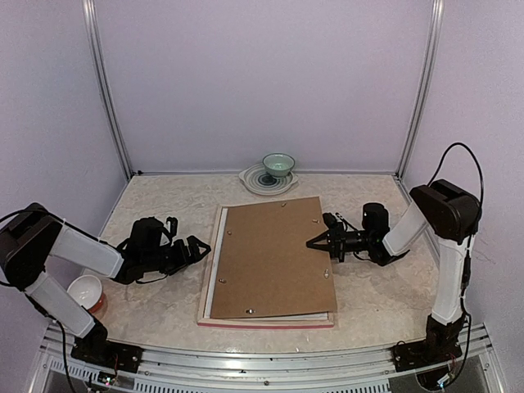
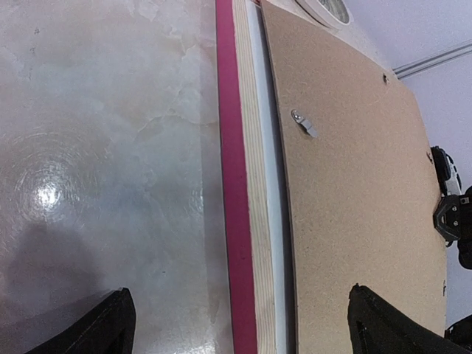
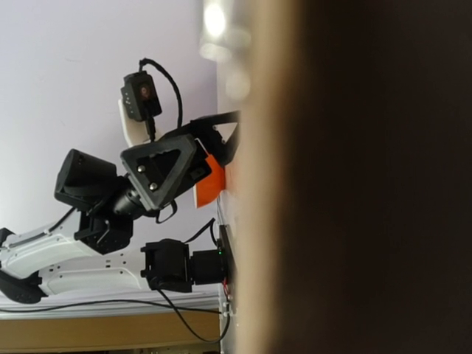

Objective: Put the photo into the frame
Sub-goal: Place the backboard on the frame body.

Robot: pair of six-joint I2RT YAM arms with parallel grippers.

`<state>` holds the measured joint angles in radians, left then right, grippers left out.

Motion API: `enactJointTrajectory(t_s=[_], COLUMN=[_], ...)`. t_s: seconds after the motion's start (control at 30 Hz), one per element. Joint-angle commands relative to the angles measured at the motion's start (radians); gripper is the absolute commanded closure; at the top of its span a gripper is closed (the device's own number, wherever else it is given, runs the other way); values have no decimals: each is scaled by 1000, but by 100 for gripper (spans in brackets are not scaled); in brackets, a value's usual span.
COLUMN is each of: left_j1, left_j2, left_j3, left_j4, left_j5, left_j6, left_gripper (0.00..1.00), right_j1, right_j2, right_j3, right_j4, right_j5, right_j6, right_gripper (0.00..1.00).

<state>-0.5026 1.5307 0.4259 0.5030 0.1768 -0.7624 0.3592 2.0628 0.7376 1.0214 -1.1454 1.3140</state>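
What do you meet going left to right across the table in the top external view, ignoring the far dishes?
White-and-orange cup → open left gripper → frame, its left rail → brown backing board → shut right gripper at the board's right edge.

Soft, even light; glare ring on the table (image 2: pixel 44 195) (left wrist view), right wrist foreground badly blurred.
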Motion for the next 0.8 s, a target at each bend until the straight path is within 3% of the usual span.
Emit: enactJointTrajectory(t_s=[0.0, 0.77], left_j1=[1, -10], left_j2=[11, 45], left_j3=[-16, -8], left_j4=[23, 50], left_j5=[13, 48], left_j6=[-3, -8], left_gripper=[1, 3], right_j1=[12, 17], right_j2=[14, 41], right_j3=[24, 35], right_j4=[66, 50], right_j5=[-14, -6], right_j6=[-2, -13], right_gripper=[100, 100])
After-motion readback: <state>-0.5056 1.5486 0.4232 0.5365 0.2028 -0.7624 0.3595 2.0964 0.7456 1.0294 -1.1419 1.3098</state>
